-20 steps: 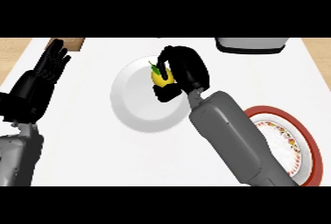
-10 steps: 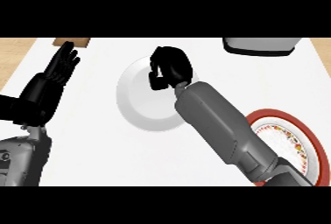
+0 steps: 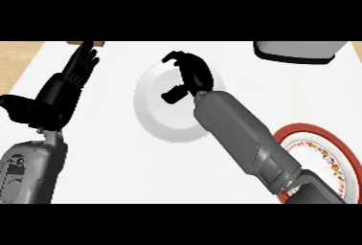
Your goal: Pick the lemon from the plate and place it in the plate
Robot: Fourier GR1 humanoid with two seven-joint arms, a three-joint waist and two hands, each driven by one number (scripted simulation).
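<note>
Head view: right hand (image 3: 189,76) curls over the white plate (image 3: 159,112), lemon hidden, probably beneath that hand. The pick and the carry to the red-rimmed plate (image 3: 300,130) remain. Left hand (image 3: 53,98) rests open at the left.

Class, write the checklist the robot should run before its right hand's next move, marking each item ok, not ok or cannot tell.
1. Right hand curled over the white plate: ok.
2. Lemon inside that curl: not ok, the curl is open and empty.
3. Red-rimmed plate in view at the right: ok, partly behind the forearm.
4. Left hand open, resting at the left, off the path: ok.
5. Grey object at top right apart from both plates: ok.
</note>
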